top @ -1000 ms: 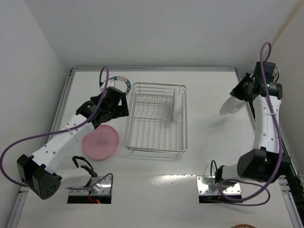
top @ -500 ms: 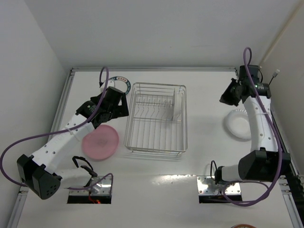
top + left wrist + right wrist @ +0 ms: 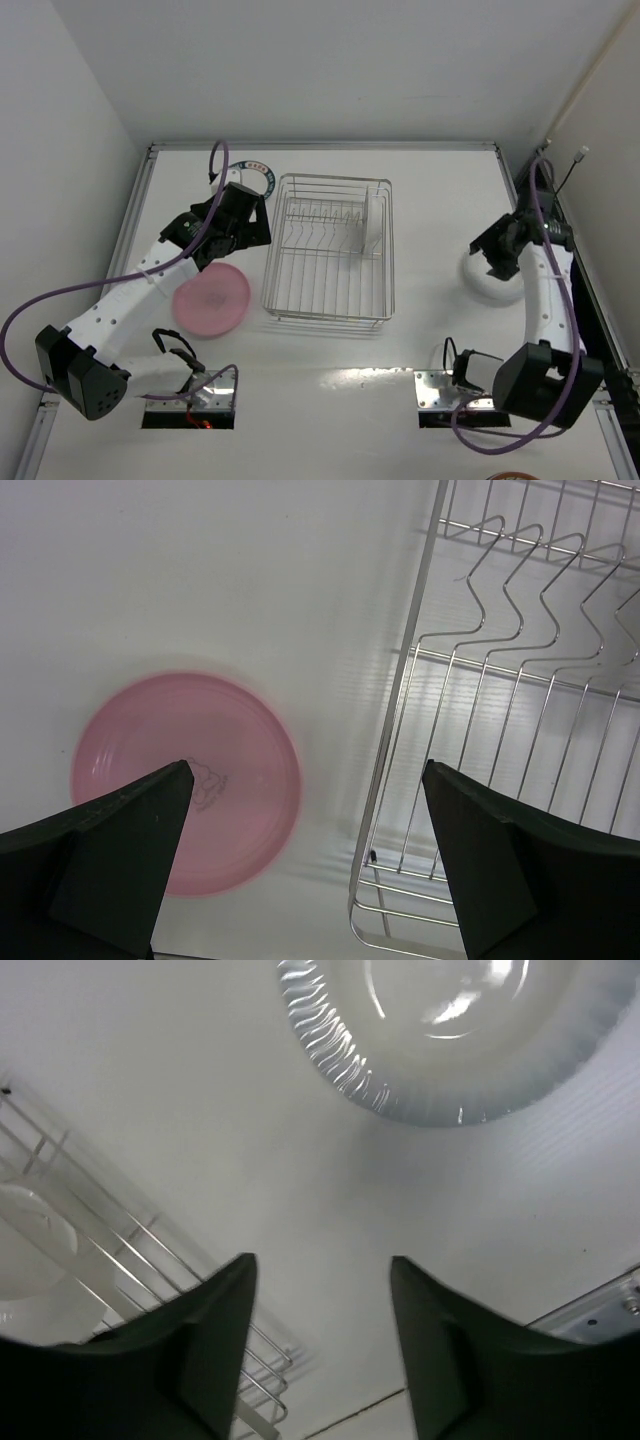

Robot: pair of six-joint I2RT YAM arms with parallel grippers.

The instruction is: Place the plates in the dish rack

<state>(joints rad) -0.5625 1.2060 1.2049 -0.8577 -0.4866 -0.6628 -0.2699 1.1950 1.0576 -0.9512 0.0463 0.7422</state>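
The pink plate point(image 3: 210, 298) lies flat on the table left of the dish rack point(image 3: 272, 262). My left gripper point(image 3: 240, 222) hovers above the plate's far edge, open and empty; in its wrist view the pink plate point(image 3: 185, 780) and the rack's wire point(image 3: 500, 730) lie below the gripper point(image 3: 305, 770). A blue-rimmed plate point(image 3: 256, 171) shows behind the left arm. One white plate point(image 3: 375, 222) stands in the rack. A ribbed white plate point(image 3: 480, 288) lies on the table at right, partly under my right gripper point(image 3: 497, 255). That gripper point(image 3: 322, 1260) is open, the ribbed plate point(image 3: 450, 1040) beyond its tips.
The table's right rail point(image 3: 575, 290) runs close beside the right arm. The rack's corner point(image 3: 60, 1210) sits left of the right fingers. Side walls close in the table on both sides.
The right gripper held the ribbed white plate lifted and tilted; it has let go, opened, and the arm has swung down and nearer. The plate now lies on the table. The left arm is unmoved.
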